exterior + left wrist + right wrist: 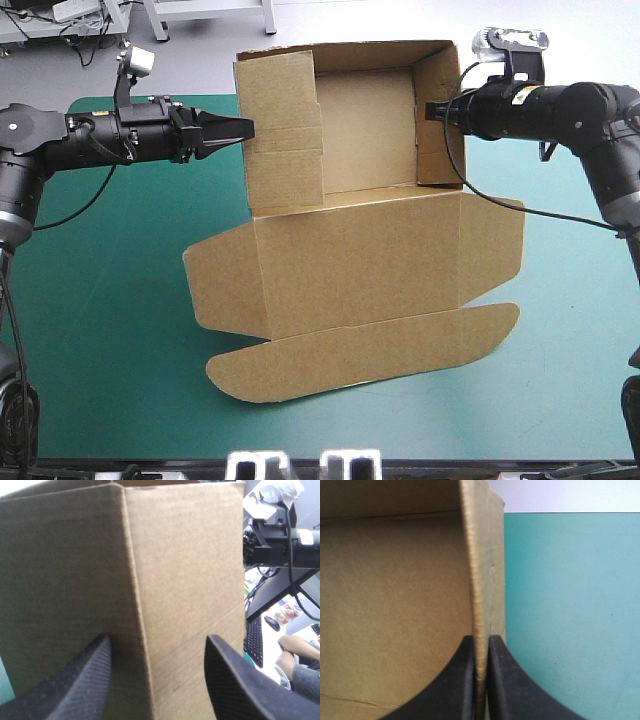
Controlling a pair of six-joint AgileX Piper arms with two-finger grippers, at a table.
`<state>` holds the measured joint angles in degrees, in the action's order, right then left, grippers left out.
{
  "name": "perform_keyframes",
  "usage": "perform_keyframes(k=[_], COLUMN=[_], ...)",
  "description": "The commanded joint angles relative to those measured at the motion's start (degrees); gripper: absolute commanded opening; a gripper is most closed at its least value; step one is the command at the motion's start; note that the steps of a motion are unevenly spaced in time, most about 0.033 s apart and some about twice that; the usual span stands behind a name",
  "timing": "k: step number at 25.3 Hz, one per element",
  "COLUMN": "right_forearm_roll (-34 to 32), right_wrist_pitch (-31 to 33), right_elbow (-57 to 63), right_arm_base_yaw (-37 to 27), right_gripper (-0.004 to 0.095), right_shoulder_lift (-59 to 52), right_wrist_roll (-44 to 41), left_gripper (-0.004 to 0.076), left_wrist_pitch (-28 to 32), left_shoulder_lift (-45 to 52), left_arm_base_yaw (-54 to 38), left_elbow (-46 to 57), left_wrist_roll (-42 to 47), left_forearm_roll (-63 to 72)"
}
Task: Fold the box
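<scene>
The brown box stands as an open tray at the far middle of the table, its walls raised and its lid flat toward the front. My left gripper is open, level with the tray's folded left wall and just outside it. In the left wrist view that wall fills the picture ahead of the spread left gripper. My right gripper is shut on the top edge of the right wall. In the right wrist view the right gripper pinches that wall's edge.
The lid's rounded tuck flap reaches toward the table's front edge, and side flaps stick out left and right. Bare teal-green cover lies on both sides of the box. The other arm's gripper shows beyond the box wall.
</scene>
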<state>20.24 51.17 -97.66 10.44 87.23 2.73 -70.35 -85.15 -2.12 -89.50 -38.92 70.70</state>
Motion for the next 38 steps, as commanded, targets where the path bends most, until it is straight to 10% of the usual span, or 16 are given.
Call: perform_keyframes(k=[1,22,29,38], right_forearm_roll=[5.3,-13.5,-13.3,-21.0], right_wrist_pitch=[-4.3,-8.2,-9.2,-1.9], right_elbow=[-1.8,-1.8,-1.8,-1.8], right_arm_base_yaw=[-0.1,20.1,25.7,25.6], right_gripper=[-0.0013,-0.0003,-0.0003,-0.0003], right_shoulder_lift=[-2.2,-2.3,-2.3,-2.3], right_wrist_roll=[0.6,-18.1,-20.7,-25.5], left_gripper=[0.0403,0.0391,-0.0007,-0.0009], left_wrist_pitch=[-2.8,10.9,12.0,6.2], left_shoulder_lift=[2.2,2.2,2.1,3.4], left_arm_base_yaw=[0.3,0.3,0.3,2.0], left_elbow=[-1.6,-1.6,-1.6,-1.6], left_wrist_roll=[0.3,4.0,5.3,11.4], left_forearm_roll=[0.2,-18.9,-31.3,-32.5])
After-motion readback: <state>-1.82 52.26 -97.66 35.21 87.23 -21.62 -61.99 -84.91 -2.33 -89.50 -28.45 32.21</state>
